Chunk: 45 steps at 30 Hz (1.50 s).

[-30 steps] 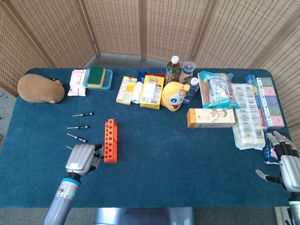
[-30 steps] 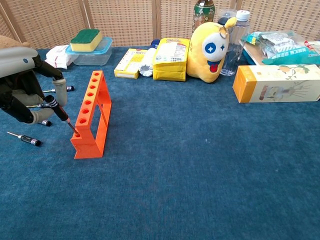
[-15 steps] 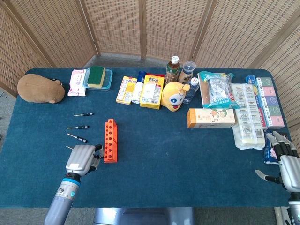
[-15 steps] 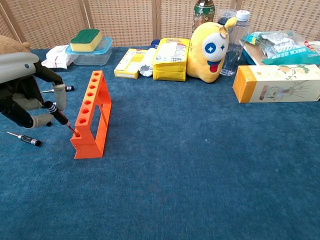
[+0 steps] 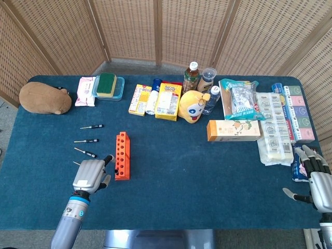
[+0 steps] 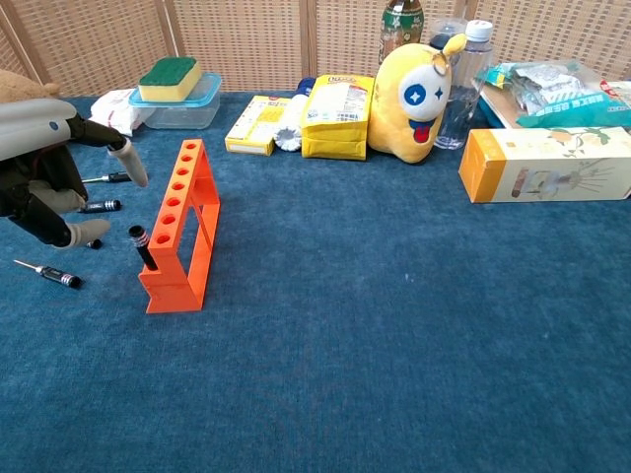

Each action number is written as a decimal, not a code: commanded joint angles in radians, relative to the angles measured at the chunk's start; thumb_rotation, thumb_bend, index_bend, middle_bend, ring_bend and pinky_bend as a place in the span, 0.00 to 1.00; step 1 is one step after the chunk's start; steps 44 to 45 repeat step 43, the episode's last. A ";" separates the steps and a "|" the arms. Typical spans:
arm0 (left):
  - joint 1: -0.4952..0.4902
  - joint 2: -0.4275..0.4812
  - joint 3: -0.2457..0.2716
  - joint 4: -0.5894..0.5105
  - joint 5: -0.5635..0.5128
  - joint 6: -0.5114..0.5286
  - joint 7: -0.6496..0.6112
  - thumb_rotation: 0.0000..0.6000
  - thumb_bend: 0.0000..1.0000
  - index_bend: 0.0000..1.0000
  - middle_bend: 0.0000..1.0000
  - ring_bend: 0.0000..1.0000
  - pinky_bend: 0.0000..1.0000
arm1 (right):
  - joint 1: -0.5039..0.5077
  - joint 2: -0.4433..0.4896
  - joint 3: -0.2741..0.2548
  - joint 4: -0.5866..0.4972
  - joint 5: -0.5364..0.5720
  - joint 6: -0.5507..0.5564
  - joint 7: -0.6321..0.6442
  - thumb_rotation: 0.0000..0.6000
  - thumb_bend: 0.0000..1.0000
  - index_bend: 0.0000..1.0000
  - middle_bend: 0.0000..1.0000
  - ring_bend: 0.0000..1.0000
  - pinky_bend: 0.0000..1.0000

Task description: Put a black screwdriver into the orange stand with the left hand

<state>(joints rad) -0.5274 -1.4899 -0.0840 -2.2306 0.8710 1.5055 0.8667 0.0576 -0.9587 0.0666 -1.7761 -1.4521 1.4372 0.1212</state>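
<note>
The orange stand [image 5: 122,155] [image 6: 180,225] lies lengthwise on the blue cloth at the left. A black screwdriver [image 6: 144,247] [image 5: 108,158] stands tilted in the stand's nearest hole, handle up. My left hand [image 5: 90,176] [image 6: 57,187] is just left of it, with its fingers spread and nothing in them; a small gap separates them from the handle. Four more black screwdrivers [image 5: 92,126] [image 5: 86,140] [image 5: 84,152] lie on the cloth left of the stand. My right hand [image 5: 316,179] hovers near the table's right edge with fingers apart, holding nothing.
A brown plush [image 5: 45,98] lies at the far left. Along the back stand a sponge in a tub [image 5: 108,85], snack boxes [image 5: 168,100], a yellow plush [image 5: 194,106], bottles [image 5: 191,77] and a long carton [image 5: 233,130]. Packets [image 5: 277,127] fill the right side.
My left hand pushed the screwdriver down into the stand's nearest hole, then let go and spread its fingers. The screwdriver now stands by itself. The right hand has not moved.
</note>
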 commanded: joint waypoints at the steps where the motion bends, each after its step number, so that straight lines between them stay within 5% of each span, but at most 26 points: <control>1: 0.001 0.000 0.002 0.003 0.008 -0.002 -0.008 1.00 0.38 0.30 1.00 1.00 1.00 | 0.000 0.000 0.000 0.000 0.001 0.000 0.000 1.00 0.00 0.00 0.01 0.07 0.00; 10: 0.024 0.041 0.017 -0.006 0.061 0.004 -0.057 1.00 0.36 0.30 1.00 1.00 1.00 | 0.000 0.000 0.000 0.001 0.000 0.000 0.001 1.00 0.00 0.00 0.01 0.07 0.00; 13: 0.046 0.081 0.044 -0.013 0.115 0.011 -0.087 1.00 0.29 0.23 0.97 0.97 0.99 | 0.000 0.001 0.000 0.000 -0.002 0.001 0.001 1.00 0.00 0.00 0.01 0.07 0.00; 17: 0.084 0.192 0.117 -0.032 0.180 -0.009 -0.133 1.00 0.20 0.01 0.49 0.57 0.82 | 0.000 -0.001 0.000 0.000 -0.001 0.001 -0.005 1.00 0.00 0.00 0.01 0.07 0.00; 20: 0.118 0.287 0.165 -0.010 0.246 -0.027 -0.211 1.00 0.16 0.00 0.13 0.24 0.58 | 0.001 -0.004 0.000 -0.003 0.001 0.000 -0.012 1.00 0.00 0.00 0.01 0.07 0.00; 22: 0.146 0.337 0.190 0.031 0.316 -0.027 -0.287 1.00 0.13 0.00 0.02 0.12 0.49 | 0.002 -0.007 0.001 -0.004 0.004 -0.002 -0.020 1.00 0.00 0.00 0.01 0.07 0.00; 29: 0.251 0.400 0.226 0.314 0.553 0.067 -0.579 1.00 0.10 0.00 0.00 0.00 0.25 | 0.006 -0.020 0.004 -0.003 0.016 -0.004 -0.057 1.00 0.00 0.00 0.01 0.07 0.00; 38: 0.345 0.400 0.234 0.531 0.598 0.107 -0.864 1.00 0.10 0.00 0.00 0.00 0.23 | -0.001 -0.038 0.005 -0.009 0.013 0.020 -0.111 1.00 0.00 0.00 0.01 0.07 0.00; 45: 0.367 0.414 0.219 0.572 0.602 0.110 -0.918 1.00 0.10 0.00 0.00 0.00 0.23 | -0.005 -0.043 0.005 -0.008 0.010 0.031 -0.124 1.00 0.00 0.00 0.00 0.06 0.00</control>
